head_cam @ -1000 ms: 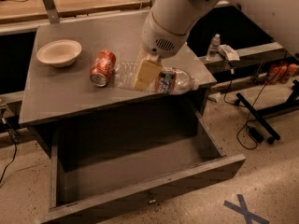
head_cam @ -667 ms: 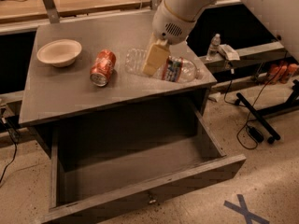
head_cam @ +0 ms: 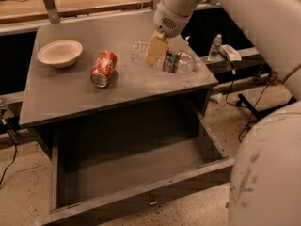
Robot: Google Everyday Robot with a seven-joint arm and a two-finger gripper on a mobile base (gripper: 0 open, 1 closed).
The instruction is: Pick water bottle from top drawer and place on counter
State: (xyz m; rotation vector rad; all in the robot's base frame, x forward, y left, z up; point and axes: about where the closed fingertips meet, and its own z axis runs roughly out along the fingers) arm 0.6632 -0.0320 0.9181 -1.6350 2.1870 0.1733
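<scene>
clear ribbed plastic bottle is held on its side above the matte grey table, right of the can. tan hand covers its left part. both have shifted right since earlier. metal drawer stands open.

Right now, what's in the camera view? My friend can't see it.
A clear water bottle is held on its side above the grey counter, with the robot's gripper right over it. A red soda can and a pale bowl sit to its left, and the top drawer below stands open.
</scene>
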